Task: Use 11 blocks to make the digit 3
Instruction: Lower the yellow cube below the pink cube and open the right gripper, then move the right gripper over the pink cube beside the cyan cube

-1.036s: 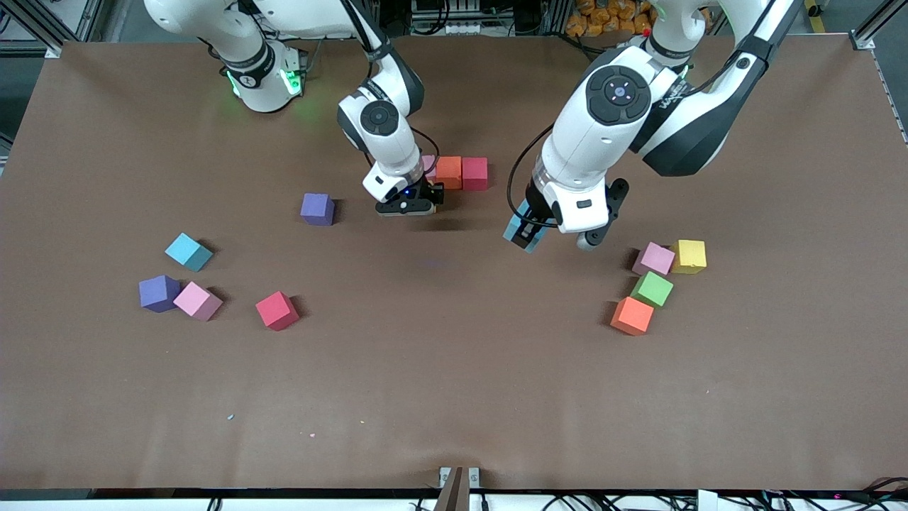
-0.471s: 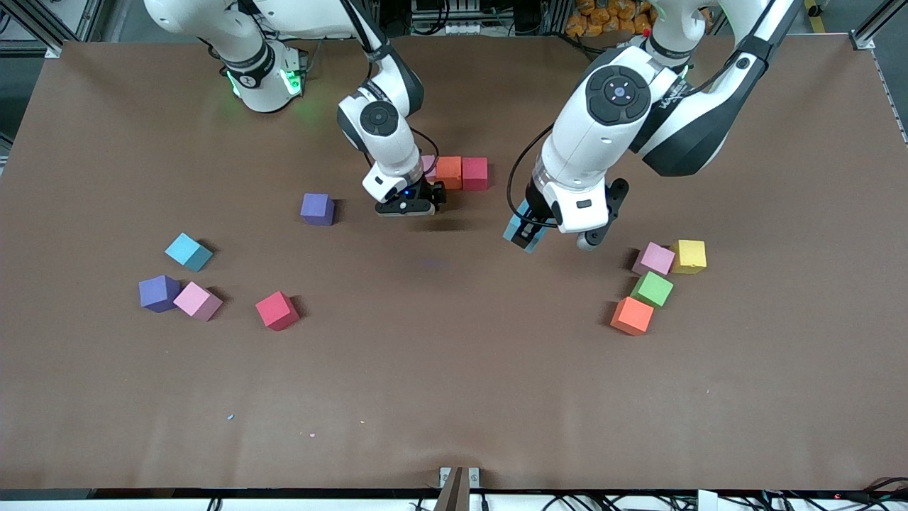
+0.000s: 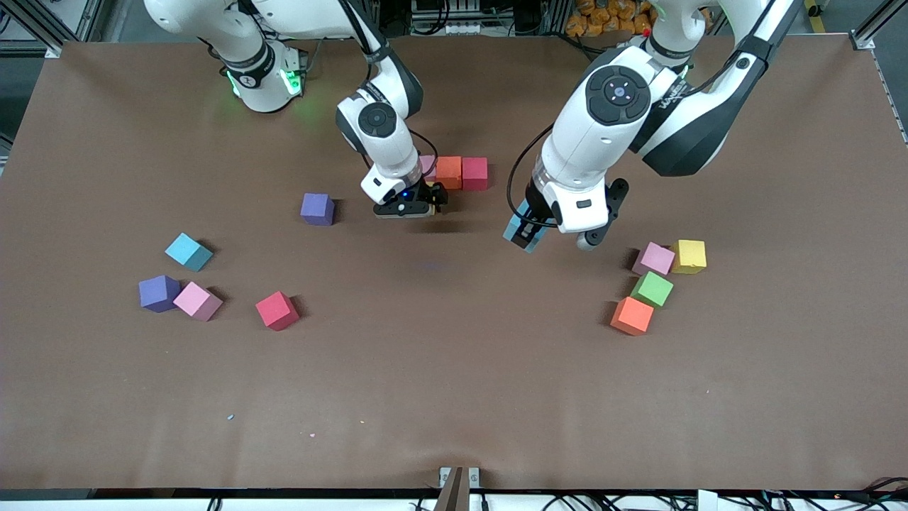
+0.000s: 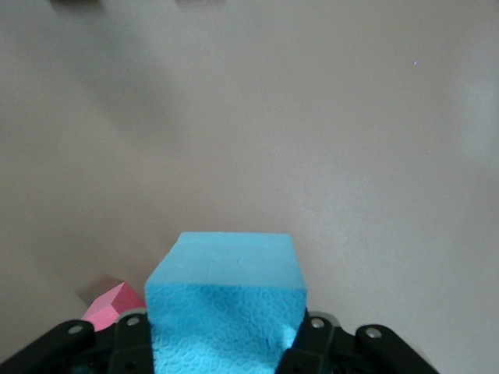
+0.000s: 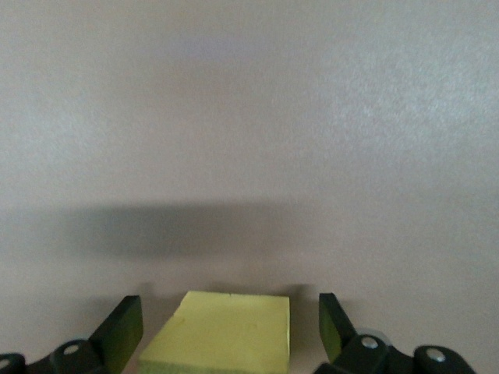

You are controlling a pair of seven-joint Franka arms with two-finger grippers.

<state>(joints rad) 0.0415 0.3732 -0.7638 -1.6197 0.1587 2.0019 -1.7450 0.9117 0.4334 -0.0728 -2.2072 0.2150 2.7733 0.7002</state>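
Your right gripper (image 3: pixel 406 207) is sitting low near the table's middle, fingers (image 5: pixel 121 327) spread apart with a yellow block (image 5: pixel 222 331) resting loose between them, beside the pink block (image 3: pixel 428 166), orange block (image 3: pixel 448 172) and red block (image 3: pixel 474 173) row. Your left gripper (image 3: pixel 523 235) is hovering over bare table (image 3: pixel 440 369), pinching a light blue block (image 4: pixel 226 300).

In the front view the right end effector (image 3: pixel 404 207) covers nearly all of the yellow block (image 5: pixel 222 331) under it, and the right arm partly hides the pink block (image 3: pixel 428 166) of the row. The right wrist view cuts that yellow block off at its lower edge. The left wrist view likewise crops the light blue block (image 4: pixel 228 304) and shows only a corner of a pink-red block (image 4: pixel 114 304).
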